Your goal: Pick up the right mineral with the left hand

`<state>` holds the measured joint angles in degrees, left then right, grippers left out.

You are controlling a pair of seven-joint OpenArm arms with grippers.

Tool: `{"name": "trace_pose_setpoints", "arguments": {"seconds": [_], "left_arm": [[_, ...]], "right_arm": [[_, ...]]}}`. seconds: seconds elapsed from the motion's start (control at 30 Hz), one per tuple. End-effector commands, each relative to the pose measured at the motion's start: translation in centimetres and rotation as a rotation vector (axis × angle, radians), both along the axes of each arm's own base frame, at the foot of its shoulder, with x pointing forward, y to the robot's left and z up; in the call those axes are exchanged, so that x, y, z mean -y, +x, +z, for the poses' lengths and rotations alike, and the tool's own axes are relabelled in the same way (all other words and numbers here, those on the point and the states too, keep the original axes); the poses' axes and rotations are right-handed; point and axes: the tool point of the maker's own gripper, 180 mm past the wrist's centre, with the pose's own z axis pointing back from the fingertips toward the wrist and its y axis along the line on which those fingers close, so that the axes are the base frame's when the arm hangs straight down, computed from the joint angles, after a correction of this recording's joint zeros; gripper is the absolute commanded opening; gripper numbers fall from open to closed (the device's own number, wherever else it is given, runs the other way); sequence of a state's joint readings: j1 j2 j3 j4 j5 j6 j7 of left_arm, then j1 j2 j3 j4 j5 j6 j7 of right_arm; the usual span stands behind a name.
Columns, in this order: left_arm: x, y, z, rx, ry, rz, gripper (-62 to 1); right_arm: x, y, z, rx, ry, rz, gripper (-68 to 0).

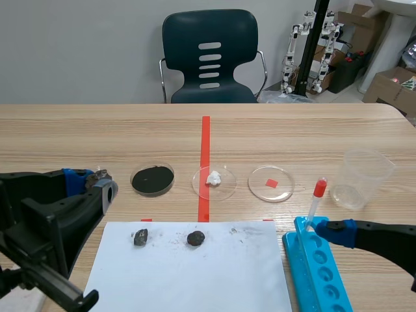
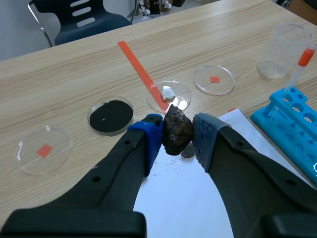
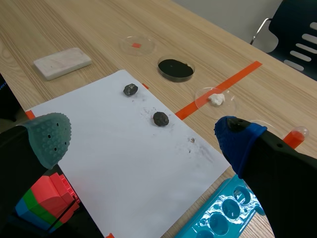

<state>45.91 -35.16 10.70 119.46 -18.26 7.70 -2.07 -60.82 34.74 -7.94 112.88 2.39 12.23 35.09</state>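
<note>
A dark, rough mineral (image 2: 177, 131) is pressed between the pads of my left gripper (image 2: 177, 134), which is shut on it and held above the table. In the scene view this gripper (image 1: 97, 181) hangs at the left, beyond the white paper (image 1: 188, 273), with the mineral (image 1: 101, 173) just showing at its tips. Two more dark minerals lie on the paper, a greyish one (image 1: 140, 237) and a rounder one (image 1: 195, 238); the right wrist view shows them too (image 3: 130, 89) (image 3: 160, 118). My right gripper (image 1: 333, 229) is open above the blue rack.
Beyond the paper stand a dish of black powder (image 1: 153, 179), a dish with a white lump (image 1: 214, 181) and a dish with a red square (image 1: 271, 183). A plastic beaker (image 1: 364, 177) and a blue tube rack (image 1: 318, 270) with a red-capped dropper (image 1: 316, 198) are at the right. A white block (image 3: 62, 62) lies left of the paper.
</note>
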Motion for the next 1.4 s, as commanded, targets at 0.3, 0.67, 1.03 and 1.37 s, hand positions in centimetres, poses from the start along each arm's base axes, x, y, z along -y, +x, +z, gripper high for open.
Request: {"name": "trace_pose_setpoints", "arguments": {"seconds": [0.3,0.67,1.03,1.37], "left_arm": [[-1.0,-0.8,-2.4,-0.040,0.041,0.022,-49.6],[-1.9,-2.3,-4.4,-0.070,0.042,0.036,-49.6],[-1.9,-2.3,-4.4,-0.070,0.044,0.036,-49.6],[-1.9,-2.2,-4.3,-0.065,0.042,0.036,-49.6]], "right_arm": [[-0.1,0.5,1.1,0.034,0.023,-0.008,-6.9],[-0.1,0.5,1.1,0.034,0.023,-0.008,-6.9],[-0.1,0.5,1.1,0.034,0.023,-0.008,-6.9],[-0.1,0.5,1.1,0.034,0.023,-0.008,-6.9]]}}
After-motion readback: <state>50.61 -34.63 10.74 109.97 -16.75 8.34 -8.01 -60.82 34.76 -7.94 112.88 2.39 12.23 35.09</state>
